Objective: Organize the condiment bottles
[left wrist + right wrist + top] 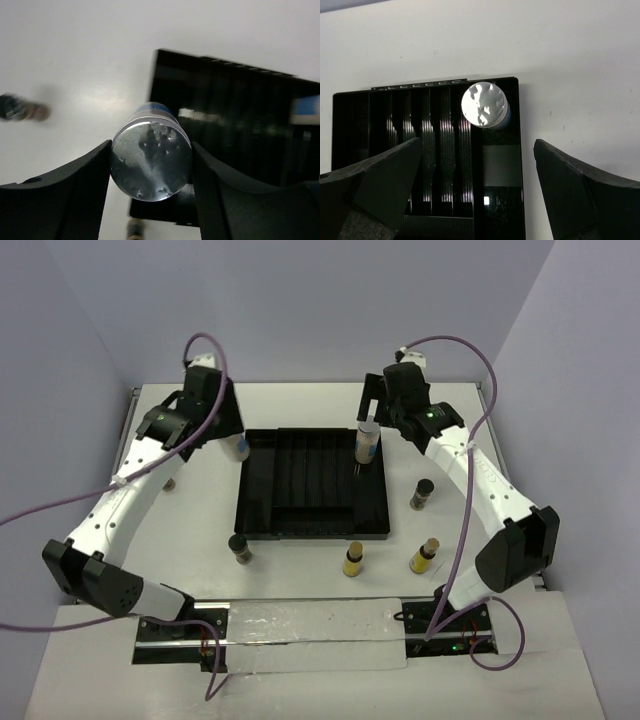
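My left gripper (151, 150) is shut on a white blue-labelled bottle (151, 159) with a shiny round cap. It holds the bottle at the left rear corner of the black tray (262, 510). From above, the left gripper (237, 444) covers most of that bottle. A taller grey-capped bottle (367, 442) stands upright in the tray's right rear compartment. My right gripper (477, 145) is open just behind and above it, and the bottle's cap (484, 104) lies beyond the fingertips, not between them. Loose bottles stand on the table: two yellow-filled ones (354, 558) (425, 556) and dark jars (423, 493) (240, 548).
Another small dark jar (168, 483) sits left of the tray under the left arm. The tray's long ribbed compartments (440, 150) hold nothing else. White walls close in the table at the back and on both sides.
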You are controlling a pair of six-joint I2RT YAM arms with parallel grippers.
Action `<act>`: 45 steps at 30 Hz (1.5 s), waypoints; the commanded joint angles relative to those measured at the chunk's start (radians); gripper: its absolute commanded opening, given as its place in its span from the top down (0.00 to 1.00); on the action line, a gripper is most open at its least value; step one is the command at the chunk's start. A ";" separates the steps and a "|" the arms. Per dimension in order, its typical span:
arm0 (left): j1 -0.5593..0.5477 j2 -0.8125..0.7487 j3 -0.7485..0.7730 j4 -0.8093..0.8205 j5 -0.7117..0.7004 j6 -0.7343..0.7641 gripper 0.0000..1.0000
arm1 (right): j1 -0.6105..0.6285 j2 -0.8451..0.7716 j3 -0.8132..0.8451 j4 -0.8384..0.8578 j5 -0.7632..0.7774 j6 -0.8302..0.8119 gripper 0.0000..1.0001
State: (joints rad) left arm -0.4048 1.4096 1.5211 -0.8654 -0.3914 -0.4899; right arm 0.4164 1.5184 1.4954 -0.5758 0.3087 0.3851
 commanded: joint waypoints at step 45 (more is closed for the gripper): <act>-0.597 0.846 0.710 0.287 0.023 0.179 0.90 | -0.352 -0.563 -0.407 -0.009 0.083 0.164 0.00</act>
State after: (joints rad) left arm -0.9989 2.2587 2.2605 -0.7145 -0.3146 -0.3092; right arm 0.0719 0.9826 1.1126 -0.5889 0.3887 0.5522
